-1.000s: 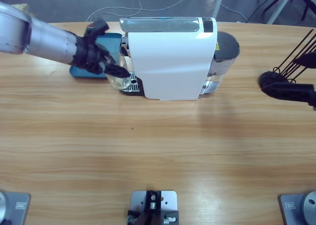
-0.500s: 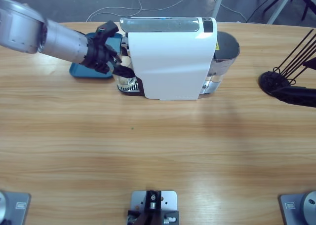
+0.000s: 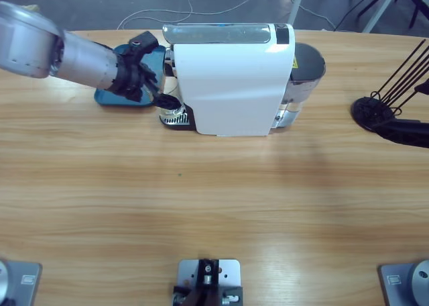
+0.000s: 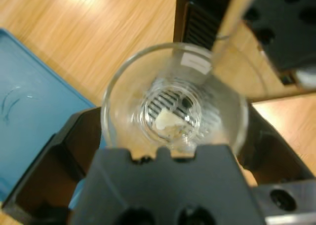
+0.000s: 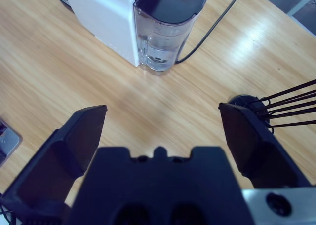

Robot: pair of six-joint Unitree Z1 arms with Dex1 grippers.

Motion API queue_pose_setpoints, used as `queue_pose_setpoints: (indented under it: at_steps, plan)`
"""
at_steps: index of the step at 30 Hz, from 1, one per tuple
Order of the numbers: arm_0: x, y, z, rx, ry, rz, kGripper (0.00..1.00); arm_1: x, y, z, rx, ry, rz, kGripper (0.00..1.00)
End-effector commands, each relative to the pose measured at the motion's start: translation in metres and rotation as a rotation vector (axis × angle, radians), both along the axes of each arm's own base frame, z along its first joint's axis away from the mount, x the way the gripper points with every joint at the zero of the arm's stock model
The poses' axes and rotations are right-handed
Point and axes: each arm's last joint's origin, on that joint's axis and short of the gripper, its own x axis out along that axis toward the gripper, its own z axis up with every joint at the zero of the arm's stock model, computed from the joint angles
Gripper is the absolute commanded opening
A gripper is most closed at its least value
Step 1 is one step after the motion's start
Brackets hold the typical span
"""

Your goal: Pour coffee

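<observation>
A clear glass tumbler [image 4: 173, 104] sits between the jaws of my left gripper [image 4: 172, 132], which is shut on it. Through its bottom I see the slotted drip grate; no reddish-brown coffee shows in it. In the high view the left gripper [image 3: 159, 98] holds the tumbler [image 3: 171, 105] on the drip tray under the spout at the left end of the white boxy machine [image 3: 234, 78]. My right gripper [image 5: 160, 129] hangs open and holds nothing, far right of the machine [image 5: 101, 10].
A blue tray [image 3: 107, 98] lies under the left forearm, beside the machine, also seen as the blue tray [image 4: 29, 96]. The machine's water tank [image 3: 305, 68] sticks out on its right. A black wire rack [image 3: 375, 108] stands near the right edge, with the right arm [image 3: 405, 133] beside it.
The left gripper carried the tumbler back towards the machine and set it deeper under the spout. The right arm has drawn back a little to the right.
</observation>
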Motion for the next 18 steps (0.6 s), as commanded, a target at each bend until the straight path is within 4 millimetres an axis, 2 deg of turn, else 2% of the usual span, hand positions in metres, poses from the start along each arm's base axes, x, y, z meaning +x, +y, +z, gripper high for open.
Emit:
queue_pose_setpoints:
  at_steps: [1,4,7,9,13,15,18]
  plan:
    - [-0.04,0.033,0.024,0.02,-0.054,0.044,0.991,-0.005,-0.006,-0.005,-0.014,0.022,-0.02,1.0]
    - [-0.061,0.054,0.027,0.026,-0.053,0.117,0.991,-0.006,-0.006,-0.003,-0.006,0.026,-0.027,1.0]
    - [-0.071,0.088,0.011,0.045,0.023,0.345,0.991,-0.008,-0.007,-0.002,0.002,0.029,-0.031,1.0]
    - [-0.072,0.103,-0.001,0.056,0.068,0.464,0.991,-0.01,-0.009,-0.001,0.006,0.029,-0.033,1.0]
    - [-0.041,0.109,-0.016,0.058,0.104,0.617,0.991,-0.017,-0.014,0.0,0.007,0.034,-0.034,1.0]
    - [-0.015,0.097,-0.016,0.04,0.097,0.632,0.991,-0.022,-0.017,0.001,0.008,0.033,-0.036,1.0]
    - [0.009,0.08,-0.017,0.012,0.097,0.627,0.991,-0.028,-0.022,0.001,0.01,0.033,-0.038,1.0]
